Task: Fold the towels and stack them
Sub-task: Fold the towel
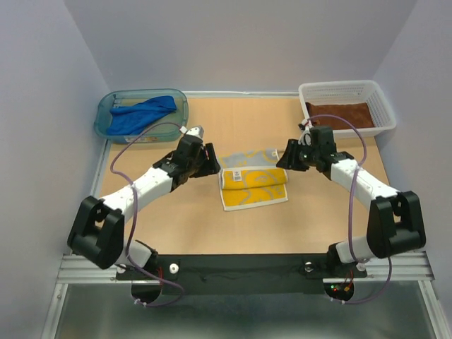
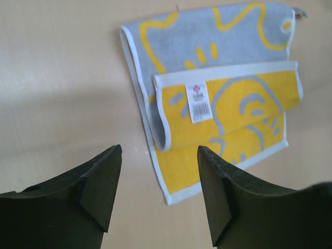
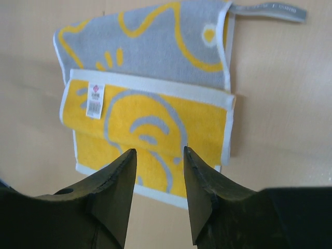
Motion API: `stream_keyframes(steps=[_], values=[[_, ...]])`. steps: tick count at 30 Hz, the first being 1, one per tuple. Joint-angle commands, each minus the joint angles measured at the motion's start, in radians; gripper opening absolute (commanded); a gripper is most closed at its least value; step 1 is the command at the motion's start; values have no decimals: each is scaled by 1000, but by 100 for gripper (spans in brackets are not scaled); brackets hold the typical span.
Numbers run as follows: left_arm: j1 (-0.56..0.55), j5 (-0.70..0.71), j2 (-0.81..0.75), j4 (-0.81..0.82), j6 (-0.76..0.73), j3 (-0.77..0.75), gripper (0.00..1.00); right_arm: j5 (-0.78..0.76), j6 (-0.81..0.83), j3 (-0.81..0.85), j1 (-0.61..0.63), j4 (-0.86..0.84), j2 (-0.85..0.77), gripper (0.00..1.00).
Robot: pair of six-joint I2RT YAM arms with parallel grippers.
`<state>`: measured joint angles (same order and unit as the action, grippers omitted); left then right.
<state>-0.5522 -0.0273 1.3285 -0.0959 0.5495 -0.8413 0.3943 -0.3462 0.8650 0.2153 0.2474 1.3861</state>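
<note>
The yellow towel [image 1: 253, 179] with a grey and white pattern lies partly folded on the table's middle; a flap with a white label is folded over it. It also shows in the left wrist view [image 2: 228, 109] and the right wrist view [image 3: 150, 104]. My left gripper [image 1: 210, 160] is open and empty, just left of the towel [image 2: 159, 150]. My right gripper [image 1: 286, 156] is open and empty, above the towel's right side [image 3: 160, 151]. The blue towel [image 1: 143, 114] lies crumpled in the teal tub [image 1: 107, 109]. The rust-brown towel [image 1: 340, 114] lies in the white basket [image 1: 385, 106].
The teal tub stands at the back left and the white basket at the back right. A black rail [image 1: 240, 267] with both arm bases runs along the near edge. Grey walls close in the back and sides.
</note>
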Motion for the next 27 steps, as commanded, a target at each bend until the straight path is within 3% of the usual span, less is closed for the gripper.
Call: stream_keyframes(steps=[1, 12, 19, 23, 27], values=[[44, 66, 137, 1, 40, -138, 63, -57, 26, 123, -4, -14, 88, 45], [74, 66, 457, -30, 10, -344, 46, -186, -10, 313, -5, -30, 362, 35], [109, 95, 589, -51, -19, -439, 25, -149, -28, 402, -4, -62, 517, 23], [147, 99, 646, -65, -55, -516, 23, -159, -31, 442, -5, -65, 570, 15], [176, 99, 696, -77, -97, -610, 24, -169, -27, 465, -7, -65, 571, 15]])
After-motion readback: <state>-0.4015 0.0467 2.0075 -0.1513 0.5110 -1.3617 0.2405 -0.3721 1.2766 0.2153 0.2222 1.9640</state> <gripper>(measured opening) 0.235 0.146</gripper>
